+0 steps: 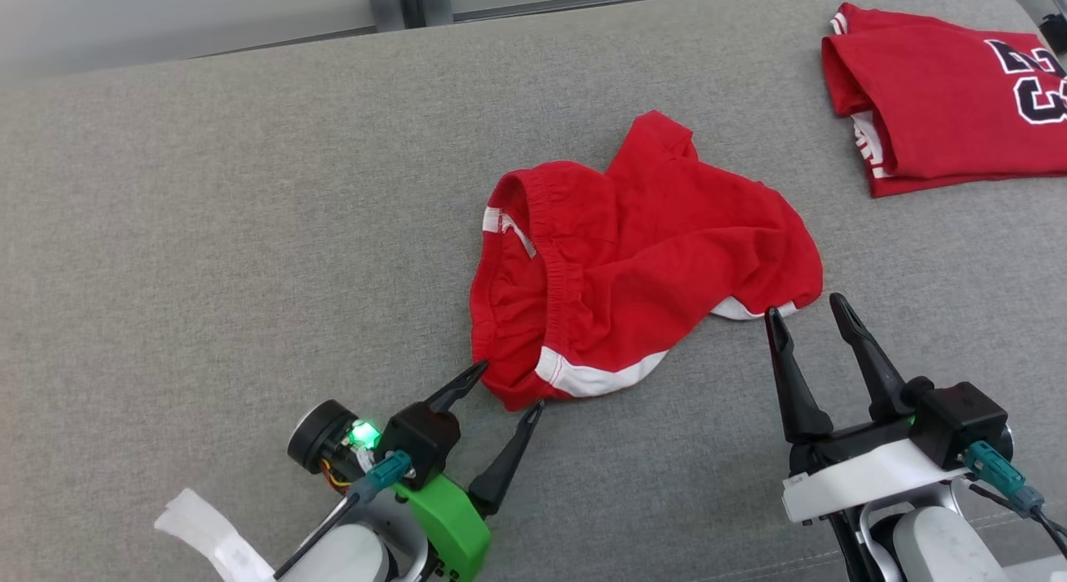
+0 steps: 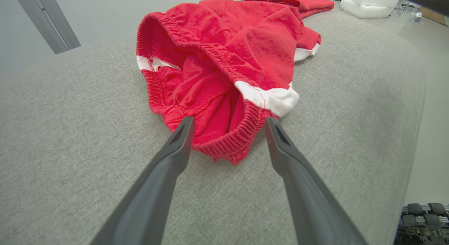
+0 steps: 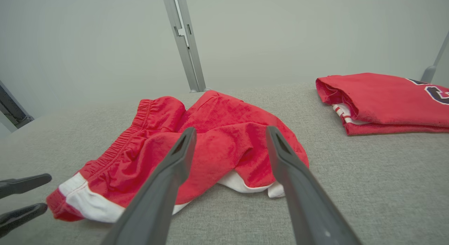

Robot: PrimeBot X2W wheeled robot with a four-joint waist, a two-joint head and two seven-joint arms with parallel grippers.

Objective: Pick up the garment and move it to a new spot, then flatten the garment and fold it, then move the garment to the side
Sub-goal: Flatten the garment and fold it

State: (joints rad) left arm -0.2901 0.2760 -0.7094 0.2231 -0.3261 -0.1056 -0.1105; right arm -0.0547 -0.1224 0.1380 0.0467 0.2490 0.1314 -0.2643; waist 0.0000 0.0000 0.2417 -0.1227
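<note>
Both with fingers spread empty, the left gripper [image 1: 512, 383] brackets the waistband corner of the garment [image 1: 642, 248], the right gripper [image 1: 804, 304] just short of its hem.

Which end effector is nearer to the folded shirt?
Right. The right end effector is short of the shirt, by the shorts' hem; the left end effector is farther left, at their waistband.
</note>
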